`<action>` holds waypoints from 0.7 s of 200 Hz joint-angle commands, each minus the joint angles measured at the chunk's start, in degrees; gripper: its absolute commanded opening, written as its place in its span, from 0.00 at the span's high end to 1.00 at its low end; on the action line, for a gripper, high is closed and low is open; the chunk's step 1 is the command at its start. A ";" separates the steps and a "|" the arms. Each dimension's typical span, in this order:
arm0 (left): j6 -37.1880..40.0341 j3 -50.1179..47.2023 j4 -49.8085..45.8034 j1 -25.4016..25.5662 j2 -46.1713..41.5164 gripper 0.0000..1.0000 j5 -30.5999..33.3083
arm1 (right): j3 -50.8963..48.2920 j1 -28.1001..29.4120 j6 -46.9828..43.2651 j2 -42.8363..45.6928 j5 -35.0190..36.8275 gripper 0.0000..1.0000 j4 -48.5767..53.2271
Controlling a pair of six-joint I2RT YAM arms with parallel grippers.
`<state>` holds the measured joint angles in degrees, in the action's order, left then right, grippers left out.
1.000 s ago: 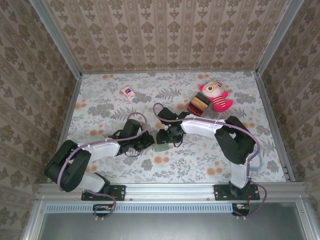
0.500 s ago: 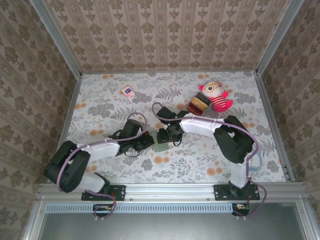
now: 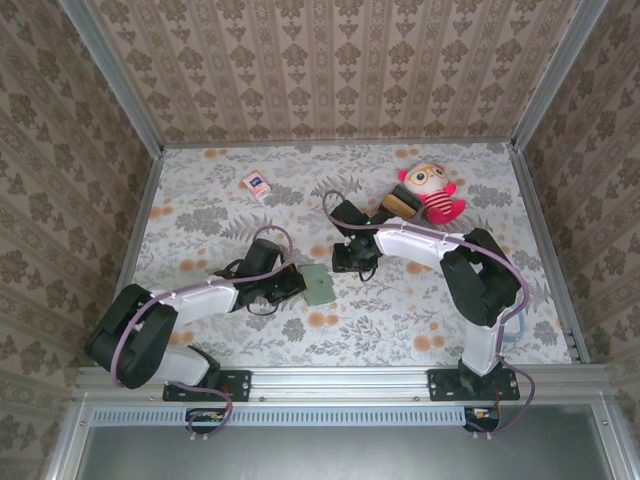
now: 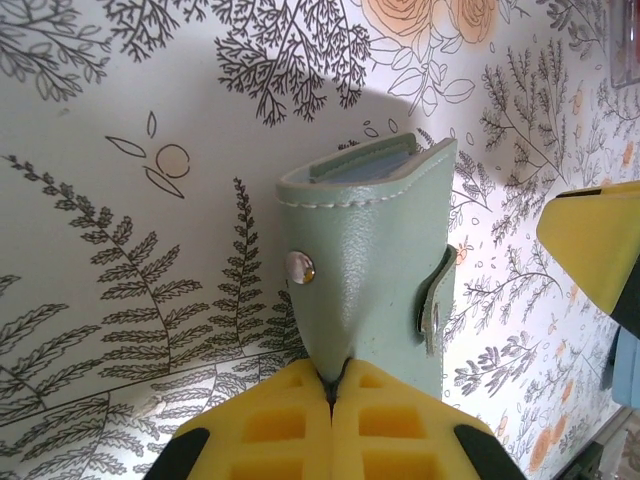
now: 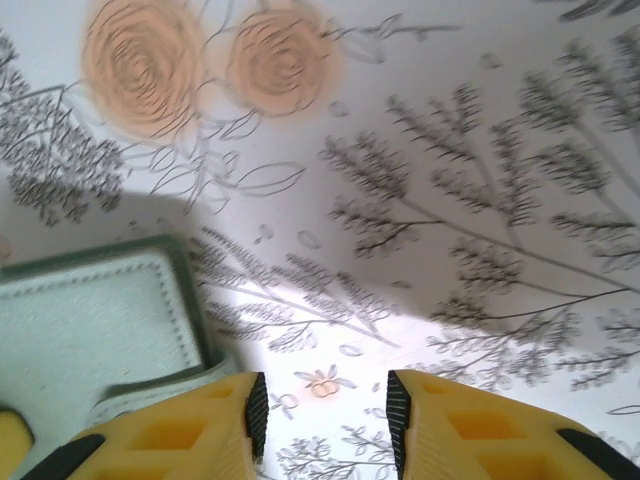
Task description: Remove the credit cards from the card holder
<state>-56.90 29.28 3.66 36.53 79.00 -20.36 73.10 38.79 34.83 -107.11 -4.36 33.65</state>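
Left pincer point(image 4: 330, 392) is clamped shut on the lower edge of the small pale grey-green stitched leatherette card holder point(image 4: 370, 260). The holder rests mid-way across the white floral-print table point(image 4: 120, 150). It lies folded, with its short snap strap point(image 4: 437, 300) wrapped over the right edge and its mouth pointing away from the left pincer. The stiff plastic credit cards are judged to be inside; a thin bluish edge shows at the mouth, cannot tell what. Right pincer point(image 5: 325, 392) is just right of the holder, jaws partly apart with nothing between them, one finger over the holder's corner.

Step in hand, judged: the left arm anchors the holder while the right gets into it. To do it well:
- Left clamp firm and low.
- Right frees the strap first.
- Right then takes a card by an exposed edge and pulls straight out along the pocket, not upward, or the soft holder may slip.
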 commanded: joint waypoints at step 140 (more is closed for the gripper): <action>1.05 0.87 -1.94 -0.41 -3.01 1.00 -0.64 | 7.28 7.89 -5.05 -6.91 -1.71 0.71 2.55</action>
<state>-56.73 29.45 3.11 36.32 78.30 -20.82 78.52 46.76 30.13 -112.31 -7.86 33.36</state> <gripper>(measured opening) 0.049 0.297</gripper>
